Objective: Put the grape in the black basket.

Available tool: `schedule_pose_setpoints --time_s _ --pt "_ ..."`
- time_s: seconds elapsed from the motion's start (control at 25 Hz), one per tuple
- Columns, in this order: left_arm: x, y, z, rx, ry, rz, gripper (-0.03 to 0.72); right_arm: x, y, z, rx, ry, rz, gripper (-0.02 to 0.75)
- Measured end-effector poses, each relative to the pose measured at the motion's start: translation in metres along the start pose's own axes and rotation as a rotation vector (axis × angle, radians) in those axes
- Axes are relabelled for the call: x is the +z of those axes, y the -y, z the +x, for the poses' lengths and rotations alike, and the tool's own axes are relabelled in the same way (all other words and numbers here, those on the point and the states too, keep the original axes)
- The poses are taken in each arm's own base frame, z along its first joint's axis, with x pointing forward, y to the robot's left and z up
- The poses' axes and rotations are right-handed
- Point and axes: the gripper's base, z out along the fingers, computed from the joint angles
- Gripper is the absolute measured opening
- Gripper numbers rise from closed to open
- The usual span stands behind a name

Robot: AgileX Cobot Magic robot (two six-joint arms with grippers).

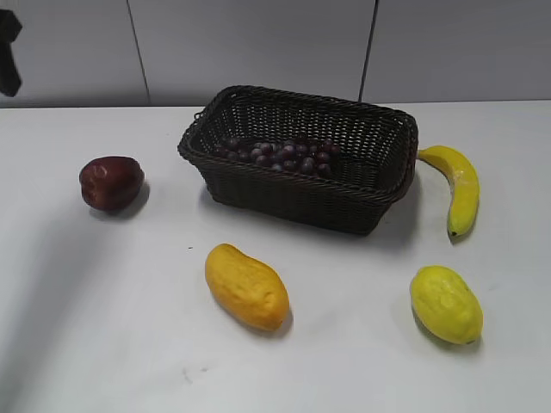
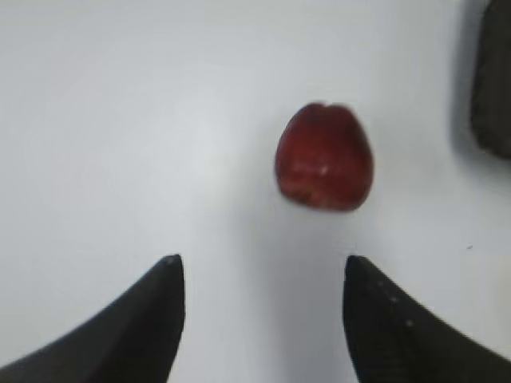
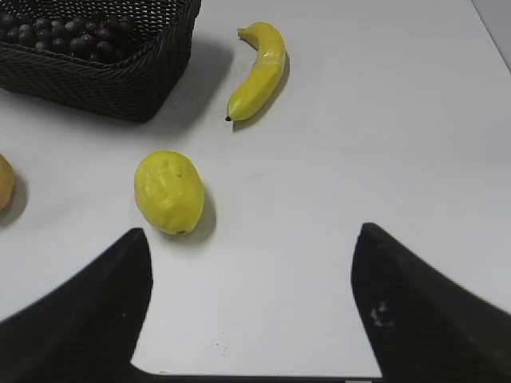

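Grapes (image 1: 280, 155) lay inside the black basket (image 1: 258, 191) on the white table (image 1: 344, 361), toward its left half. We held both grippers wide apart and empty: the left gripper (image 2: 259, 271) hung above the table near the apple (image 2: 324, 156), the right gripper (image 3: 251, 239) near the lemon (image 3: 168, 191) and banana (image 3: 257, 70). A mango (image 1: 247, 286) lay before the basket.

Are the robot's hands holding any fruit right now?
No. The left gripper and right gripper are both open and empty above the table. The grape lies in the black basket.
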Motion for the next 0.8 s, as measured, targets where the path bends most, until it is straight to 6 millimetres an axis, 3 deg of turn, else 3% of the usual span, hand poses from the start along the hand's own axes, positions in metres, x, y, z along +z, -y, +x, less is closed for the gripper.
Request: schedule_pose_setpoints --time_s 0.12,0.32,0.48,0.8 --pt "-0.002 -0.008 0.005 -0.03 -0.027 -0.064 0.542 0.0 0.0 0.0 0.0 0.0 0.0 0.591" --pt "-0.009 0.002 0.028 -0.06 -0.048 -0.025 0.516 0.0 0.0 0.0 0.0 0.0 0.0 0.591" --pt "-0.01 0.01 0.065 -0.061 -0.105 -0.01 0.514 0.0 0.0 0.0 0.0 0.0 0.0 0.591" --pt "-0.008 0.023 0.159 -0.067 -0.217 -0.001 0.511 0.0 0.0 0.0 0.0 0.0 0.0 0.591"
